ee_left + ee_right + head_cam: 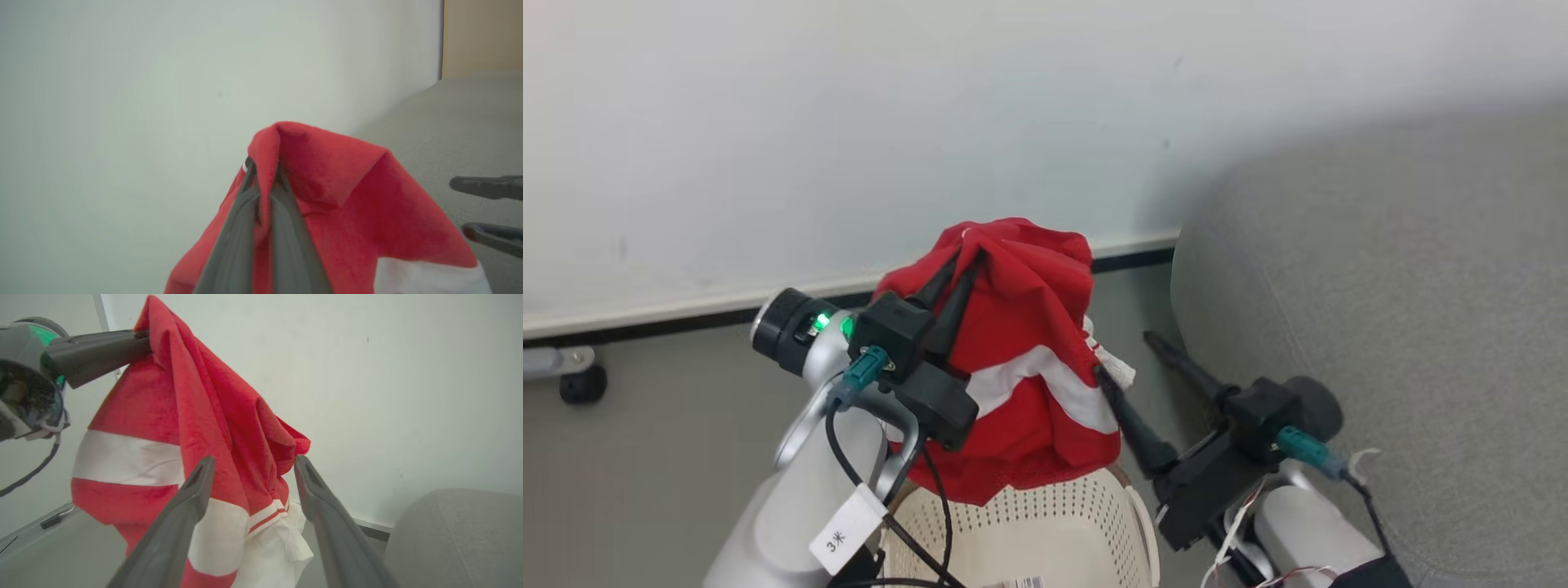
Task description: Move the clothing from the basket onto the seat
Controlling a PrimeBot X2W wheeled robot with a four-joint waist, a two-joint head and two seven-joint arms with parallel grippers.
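The red clothing (1029,327) with white stripes hangs in the air above the basket (1054,523), its lower folds just over the rim. My left gripper (964,257) is shut on a bunched fold at the garment's top; the left wrist view shows the fingers (263,167) pinching red fabric (347,196). My right gripper (1127,358) stands open to the garment's right, one fingertip against its white edge. In the right wrist view the spread right gripper (253,460) frames the hanging clothing (163,416). The grey seat (1380,286) lies to the right.
A pale wall (849,122) with a dark baseboard runs behind. Grey floor lies to the left, where a small dark caster (582,384) stands by the wall. The seat's rounded corner (449,531) is close to my right arm.
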